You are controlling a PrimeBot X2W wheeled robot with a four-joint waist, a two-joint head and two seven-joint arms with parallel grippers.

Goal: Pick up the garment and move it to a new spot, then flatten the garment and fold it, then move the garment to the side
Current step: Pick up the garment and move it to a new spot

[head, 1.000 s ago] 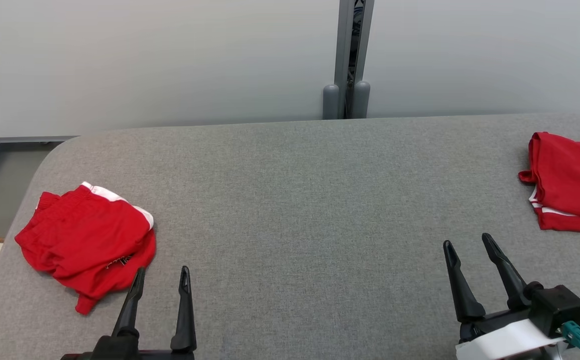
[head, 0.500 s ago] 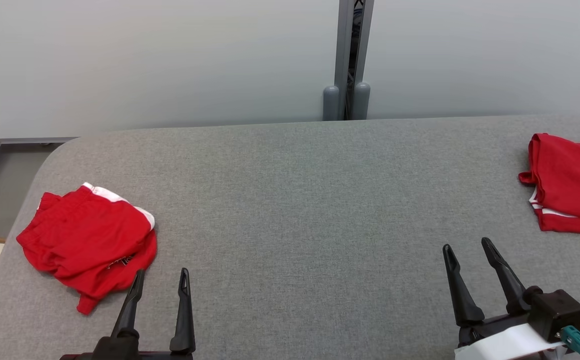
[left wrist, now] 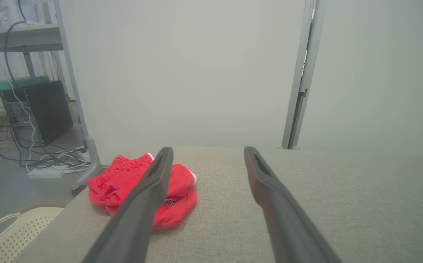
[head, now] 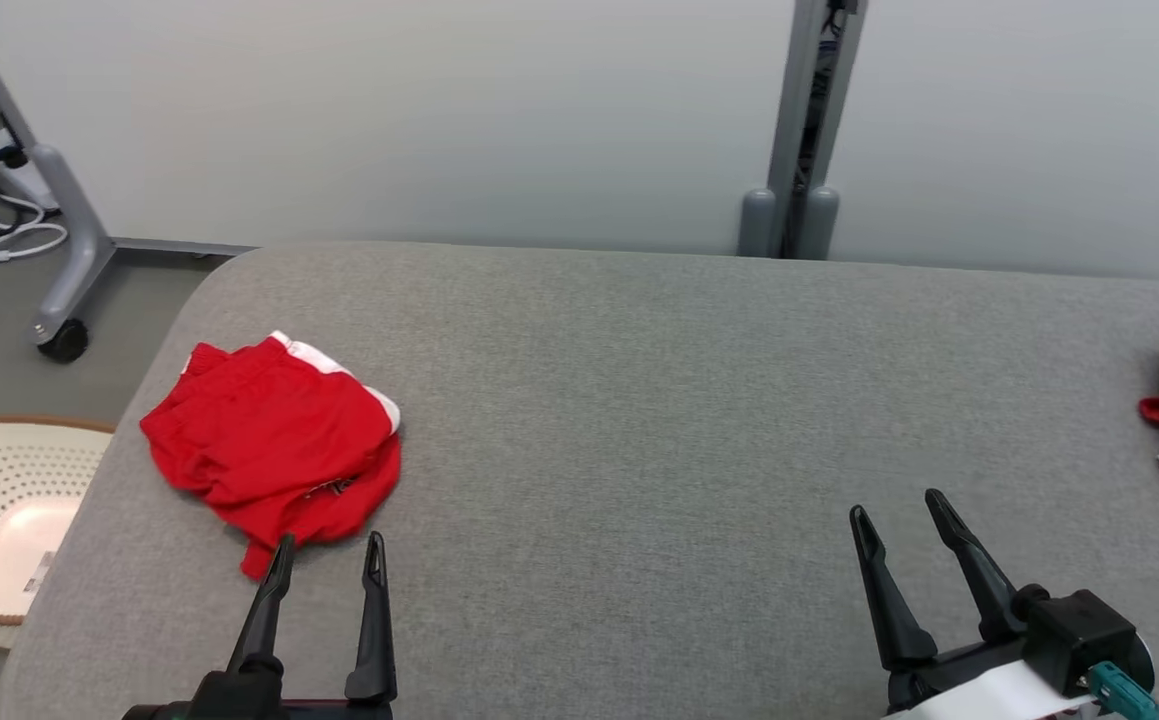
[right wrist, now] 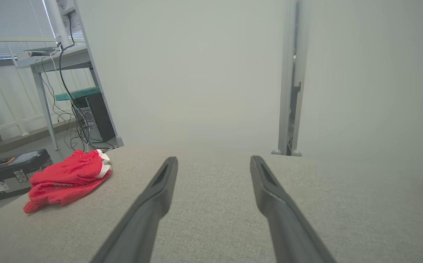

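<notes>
The camera has swung left; the crumpled red garment [head: 274, 455] lies near the table [head: 639, 400] edge, just ahead of the left gripper [head: 330, 545]. It and the right gripper [head: 895, 505] gape wide, empty. A shallow pinch could drag the garment off the edge.

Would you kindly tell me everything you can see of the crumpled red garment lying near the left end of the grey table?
The red garment is a soft, thin-looking fabric piece, bright red, with a white band along its far right edge and a gathered, elastic-looking hem at the far left. Small dark print shows near its front fold. It lies crumpled on the grey table near its left end. The left gripper, jaws open, points at its near edge; contact is unclear.
</notes>
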